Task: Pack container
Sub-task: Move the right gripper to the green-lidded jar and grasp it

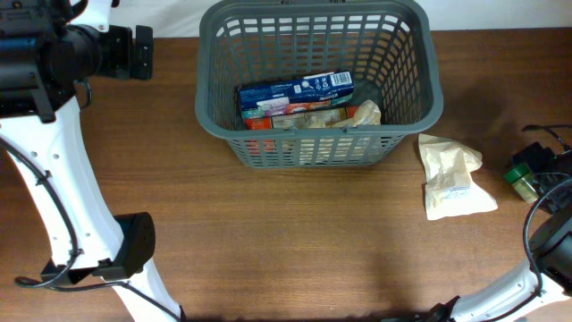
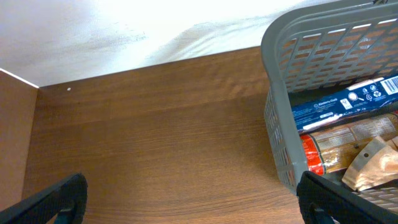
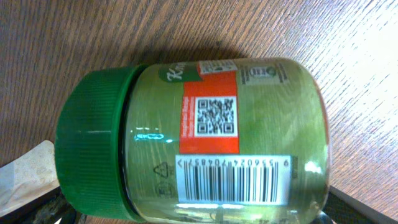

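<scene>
Grey basket [image 1: 315, 132] at top centre of the bench [image 1: 268, 241], partly packed.
Overhead: the basket holds a blue box [image 1: 295, 89] and other packets; a cream pouch [image 1: 453, 174] lies just to its right, and a green-lidded jar [image 1: 520, 179] is at the right edge. Left wrist: the left fingers [image 2: 56, 199] stand wide apart over bare bench, with the basket at frame right. Right wrist: the jar, on its side, fills the frame; the right fingers [image 3: 364, 206] barely show at the bottom corners, so I cannot tell their grip.
</scene>
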Available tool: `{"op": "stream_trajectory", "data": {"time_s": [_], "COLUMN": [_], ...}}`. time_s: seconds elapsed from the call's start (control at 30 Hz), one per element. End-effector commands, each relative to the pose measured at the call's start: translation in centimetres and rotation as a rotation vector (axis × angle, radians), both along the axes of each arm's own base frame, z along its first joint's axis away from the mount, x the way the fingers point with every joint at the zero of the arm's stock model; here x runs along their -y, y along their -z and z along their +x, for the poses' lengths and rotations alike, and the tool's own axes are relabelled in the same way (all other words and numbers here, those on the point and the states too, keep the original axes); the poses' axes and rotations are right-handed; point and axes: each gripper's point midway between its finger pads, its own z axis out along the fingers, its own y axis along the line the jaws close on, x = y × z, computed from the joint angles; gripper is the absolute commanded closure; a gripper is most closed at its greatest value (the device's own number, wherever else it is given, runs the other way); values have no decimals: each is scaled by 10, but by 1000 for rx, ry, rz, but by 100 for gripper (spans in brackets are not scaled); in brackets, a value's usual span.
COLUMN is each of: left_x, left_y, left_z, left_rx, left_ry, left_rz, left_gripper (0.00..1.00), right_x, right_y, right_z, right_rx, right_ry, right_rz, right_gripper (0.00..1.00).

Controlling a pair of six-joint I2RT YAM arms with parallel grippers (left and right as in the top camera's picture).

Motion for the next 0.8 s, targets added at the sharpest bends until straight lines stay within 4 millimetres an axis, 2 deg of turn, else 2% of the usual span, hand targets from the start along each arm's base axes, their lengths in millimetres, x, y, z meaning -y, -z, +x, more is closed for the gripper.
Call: {"op": "stream_trajectory", "data": {"time_s": [0.0, 0.77], "left_x": [-2, -2], "left_y": [-2, -2], "left_z": [-1, -1], "left_rx": [4, 4], "left_ry": [-16, -16], "left_rz": [-7, -7], "left_gripper": [1, 1], "right_x": [6, 21], "right_y": [-13, -10], "right_z": [6, 13], "right_rx": [36, 52], "right_ry": [-5, 0], "right_rz": [-25, -89], "right_gripper": [1, 1]}}
